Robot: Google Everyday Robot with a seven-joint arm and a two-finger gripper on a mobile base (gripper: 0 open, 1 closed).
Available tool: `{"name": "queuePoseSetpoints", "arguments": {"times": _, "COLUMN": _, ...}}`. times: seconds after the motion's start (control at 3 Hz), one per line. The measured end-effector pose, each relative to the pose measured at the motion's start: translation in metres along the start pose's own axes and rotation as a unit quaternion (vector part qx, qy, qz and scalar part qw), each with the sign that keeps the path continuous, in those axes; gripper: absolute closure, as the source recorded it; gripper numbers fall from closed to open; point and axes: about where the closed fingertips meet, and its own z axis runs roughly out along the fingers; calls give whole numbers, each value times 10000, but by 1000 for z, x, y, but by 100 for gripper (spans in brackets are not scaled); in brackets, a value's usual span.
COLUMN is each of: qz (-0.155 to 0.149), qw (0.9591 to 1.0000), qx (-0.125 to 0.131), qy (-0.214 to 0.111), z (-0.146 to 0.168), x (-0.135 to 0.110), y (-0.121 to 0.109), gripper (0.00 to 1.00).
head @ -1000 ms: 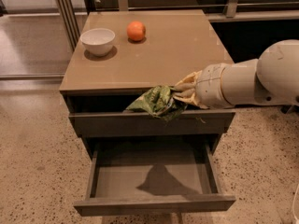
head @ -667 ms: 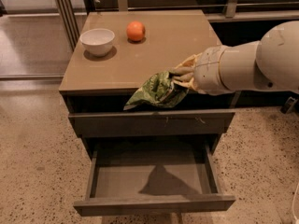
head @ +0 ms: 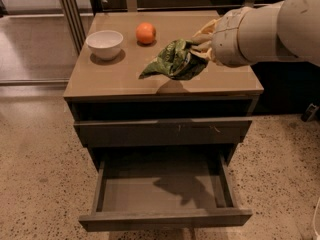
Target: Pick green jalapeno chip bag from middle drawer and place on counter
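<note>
The green jalapeno chip bag is crumpled and shiny and hangs in the air over the right half of the counter, its shadow just below it. My gripper comes in from the right on a thick white arm and is shut on the bag's right end. The middle drawer is pulled out below, with nothing on its flat grey floor except the arm's shadow.
A white bowl stands at the counter's back left and an orange round fruit beside it at the back middle. A closed drawer front with pale scratches sits above the open drawer. Speckled floor surrounds the cabinet.
My gripper has lifted the bag from the cabinet's front edge up and back, so it now hangs over the counter top. The drawer stays open.
</note>
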Motion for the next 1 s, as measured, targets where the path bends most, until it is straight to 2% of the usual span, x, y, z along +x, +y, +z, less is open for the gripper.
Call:
{"name": "queuePoseSetpoints", "arguments": {"times": 0.33, "qz": 235, "qw": 9995, "qx": 190, "qy": -76, "z": 16, "x": 19, "y": -16, "gripper": 100}}
{"name": "queuePoseSetpoints", "arguments": {"times": 0.67, "qz": 555, "qw": 9975, "qx": 327, "qy": -304, "z": 39, "x": 40, "y": -25, "gripper": 100}}
{"name": "queuePoseSetpoints", "arguments": {"times": 1.0, "qz": 888, "qw": 9937, "qx": 415, "qy": -551, "z": 63, "x": 55, "y": -30, "gripper": 100}}
